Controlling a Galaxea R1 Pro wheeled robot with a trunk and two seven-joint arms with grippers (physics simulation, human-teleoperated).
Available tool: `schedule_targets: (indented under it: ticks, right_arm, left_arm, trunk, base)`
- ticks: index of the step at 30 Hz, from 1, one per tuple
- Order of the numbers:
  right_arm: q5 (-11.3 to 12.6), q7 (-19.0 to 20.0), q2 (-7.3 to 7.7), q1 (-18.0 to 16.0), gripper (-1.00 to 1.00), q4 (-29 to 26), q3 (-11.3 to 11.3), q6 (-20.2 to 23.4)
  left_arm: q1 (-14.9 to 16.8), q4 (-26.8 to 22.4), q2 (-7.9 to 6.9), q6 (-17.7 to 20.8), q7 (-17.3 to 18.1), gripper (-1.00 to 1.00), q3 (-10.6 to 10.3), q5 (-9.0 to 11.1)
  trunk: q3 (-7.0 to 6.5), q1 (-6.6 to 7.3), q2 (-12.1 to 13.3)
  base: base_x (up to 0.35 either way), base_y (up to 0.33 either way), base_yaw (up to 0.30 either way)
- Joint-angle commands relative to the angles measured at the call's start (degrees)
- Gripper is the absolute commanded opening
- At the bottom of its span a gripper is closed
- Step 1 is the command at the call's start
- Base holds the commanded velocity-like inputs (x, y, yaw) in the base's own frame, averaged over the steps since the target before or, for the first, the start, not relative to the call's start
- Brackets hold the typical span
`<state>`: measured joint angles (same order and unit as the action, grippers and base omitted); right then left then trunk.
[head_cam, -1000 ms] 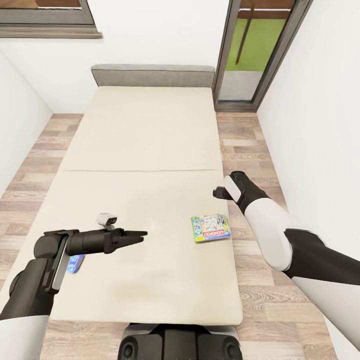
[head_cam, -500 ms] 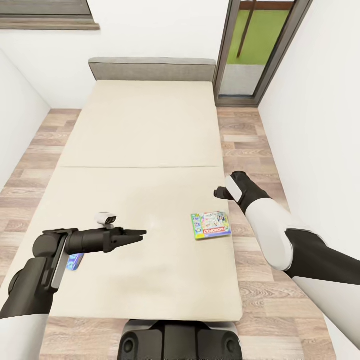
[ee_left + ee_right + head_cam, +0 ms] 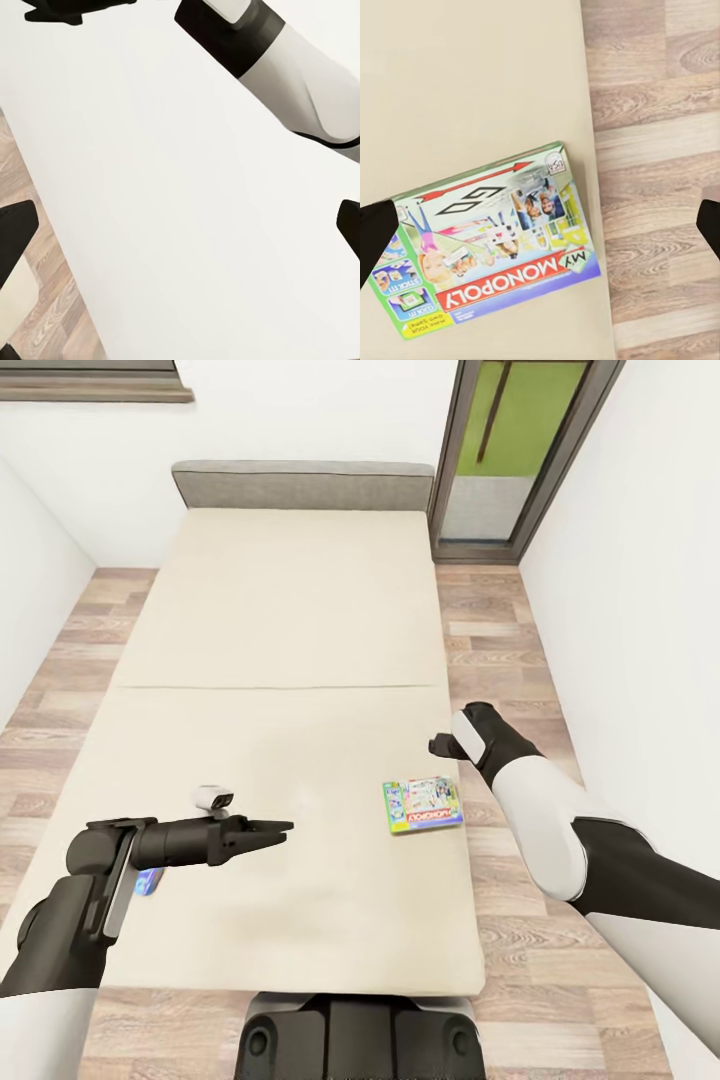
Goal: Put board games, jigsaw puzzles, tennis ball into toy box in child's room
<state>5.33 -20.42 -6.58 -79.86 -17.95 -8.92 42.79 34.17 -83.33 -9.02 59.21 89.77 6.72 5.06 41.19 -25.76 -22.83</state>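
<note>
Comparing the head view with the earlier pictures, the whole scene has slid slightly upward: the grey headboard and the window frame sit higher and more floor shows beside the bed (image 3: 280, 620), which points to camera motion, not to any move of the things. Both arms keep the same place in the head view.

The Monopoly board game (image 3: 422, 806) lies flat on the beige mattress, close to the bed's right edge and toward its foot end. In the right wrist view the same box (image 3: 495, 244) lies skewed, one corner just short of the mattress edge, with plank floor beyond.

The small blue board game (image 3: 150, 881) lies near the bed's left edge, partly hidden under the left forearm.

The left gripper (image 3: 278, 828) hangs over the mattress left of centre, pointing across the bed toward the Monopoly box and well apart from it. In the head view its fingers show as two separate prongs, and the left wrist view shows dark finger shapes at opposite edges, so it is open. It holds nothing.

The right gripper (image 3: 437, 745) hovers above the bed's right edge, just headboard-side of the Monopoly box. Its fingers stand wide apart at the edges of the right wrist view, empty.
</note>
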Motion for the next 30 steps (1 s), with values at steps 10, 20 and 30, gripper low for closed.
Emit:
schedule_targets:
  ticks: [10, 20, 30]
  right_arm:
    - [0.85, -0.5, -0.32, -1.72, 1.0, -0.07, -0.13, 0.24]
    - [0.98, -0.5, -0.16, -2.41, 1.0, -0.07, -0.13, 0.22]
    - [1.0, -0.5, -0.03, -2.56, 1.0, -0.07, -0.13, 0.27]
  left_arm:
    - [0.02, 0.01, -0.02, 0.61, 0.23, 1.0, -0.17, -0.57]
    - [0.02, 0.01, 0.01, 0.64, 0.23, 1.0, -0.13, -1.53]
    - [0.02, 0.01, 0.05, 0.63, 0.23, 1.0, -0.2, -1.7]
  trunk:
    - [1.02, -0.03, -0.09]
    - [1.97, -0.03, -0.09]
    - [2.91, -0.03, -0.09]
  base:
    - [0.0, 0.0, 0.0]
    - [0.0, 0.0, 0.0]
    - [0.0, 0.0, 0.0]
